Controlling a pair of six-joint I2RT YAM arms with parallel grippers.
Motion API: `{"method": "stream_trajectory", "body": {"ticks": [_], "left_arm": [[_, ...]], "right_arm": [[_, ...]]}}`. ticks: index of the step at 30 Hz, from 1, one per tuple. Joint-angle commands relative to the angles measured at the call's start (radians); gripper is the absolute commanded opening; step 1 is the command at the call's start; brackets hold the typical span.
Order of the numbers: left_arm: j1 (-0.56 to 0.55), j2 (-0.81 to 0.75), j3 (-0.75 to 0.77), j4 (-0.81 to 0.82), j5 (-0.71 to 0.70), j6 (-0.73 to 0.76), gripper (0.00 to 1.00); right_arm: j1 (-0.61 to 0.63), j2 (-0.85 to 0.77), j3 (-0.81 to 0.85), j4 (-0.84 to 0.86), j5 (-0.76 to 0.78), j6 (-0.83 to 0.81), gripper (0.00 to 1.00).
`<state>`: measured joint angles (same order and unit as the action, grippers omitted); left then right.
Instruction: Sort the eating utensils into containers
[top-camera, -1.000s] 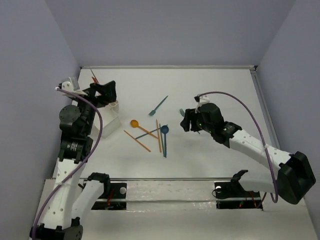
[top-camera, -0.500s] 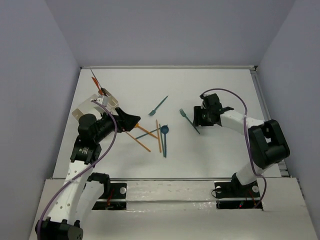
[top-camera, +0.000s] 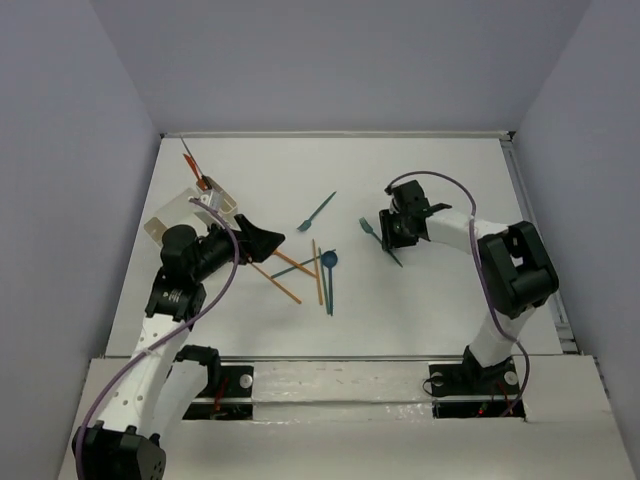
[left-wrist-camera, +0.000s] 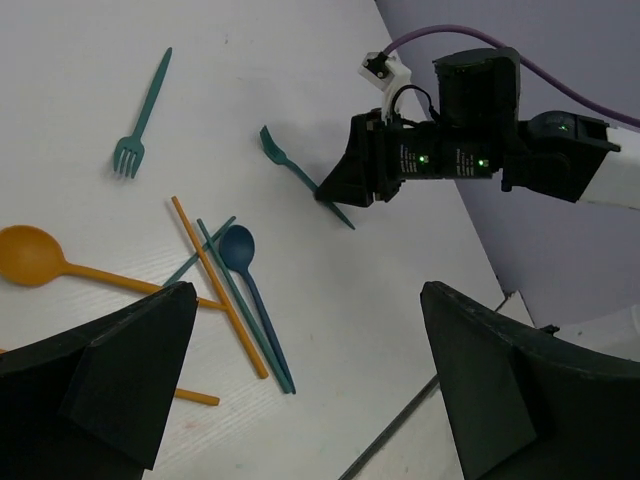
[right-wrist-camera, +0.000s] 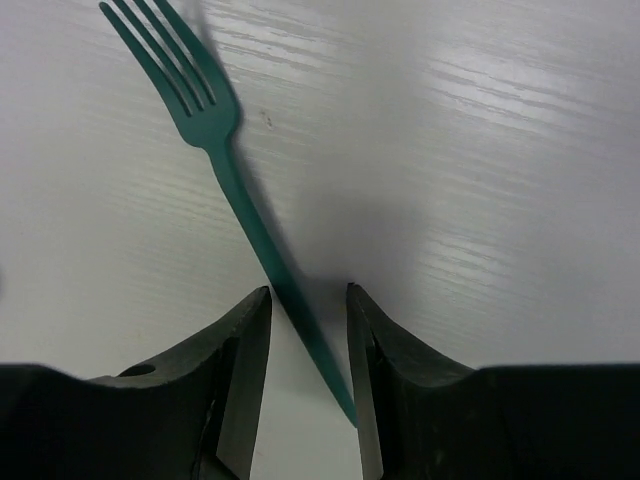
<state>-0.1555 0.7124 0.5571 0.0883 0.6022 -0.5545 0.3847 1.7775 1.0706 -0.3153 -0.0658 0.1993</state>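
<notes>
A teal fork (top-camera: 368, 228) lies right of centre; in the right wrist view its handle (right-wrist-camera: 250, 225) runs between my right gripper's (right-wrist-camera: 308, 295) two slightly parted fingers, with a gap on each side. That gripper (top-camera: 391, 238) is low over the handle. My left gripper (top-camera: 264, 240) is wide open and empty above the utensil pile: orange spoon (left-wrist-camera: 35, 256), blue spoon (left-wrist-camera: 238, 248), orange stick (left-wrist-camera: 215, 285), teal stick (left-wrist-camera: 245, 315). Another teal fork (top-camera: 318, 211) lies apart. The white organiser (top-camera: 175, 210) stands far left, partly hidden by the left arm, with red and orange utensils (top-camera: 194, 166) sticking out.
Purple walls close in the table on three sides. A raised rim (top-camera: 330, 134) runs along the far edge. The arm bases and a metal rail (top-camera: 340, 375) sit at the near edge. The right arm's purple cable (top-camera: 440, 185) loops above its wrist.
The left arm has swung from the organiser to over the utensil pile. The right arm has folded in and lowered its gripper onto the teal fork's handle.
</notes>
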Motion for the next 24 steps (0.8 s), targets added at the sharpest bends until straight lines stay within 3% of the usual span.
{"method": "stream_trajectory", "body": {"ticks": [1,4,9,14,21,24], "left_arm": [[-0.003,0.018,-0.003,0.083,0.022,-0.044,0.95],[-0.013,0.033,-0.008,0.116,0.033,-0.076,0.94],[-0.022,0.059,-0.017,0.157,0.042,-0.125,0.92],[-0.059,0.079,-0.02,0.191,0.01,-0.159,0.89],[-0.229,0.202,0.01,0.261,-0.08,-0.206,0.83],[-0.321,0.271,0.04,0.292,-0.168,-0.222,0.77]], "right_arm": [[0.077,0.042,0.031,-0.06,0.058,-0.015,0.4],[0.101,0.054,0.048,-0.077,0.061,-0.003,0.33],[0.12,0.057,0.057,-0.096,0.089,0.006,0.31],[0.12,0.054,0.051,-0.073,0.08,0.003,0.0],[0.147,-0.18,-0.04,0.053,-0.012,-0.008,0.0],[0.184,-0.353,-0.138,0.152,-0.162,0.032,0.0]]}}
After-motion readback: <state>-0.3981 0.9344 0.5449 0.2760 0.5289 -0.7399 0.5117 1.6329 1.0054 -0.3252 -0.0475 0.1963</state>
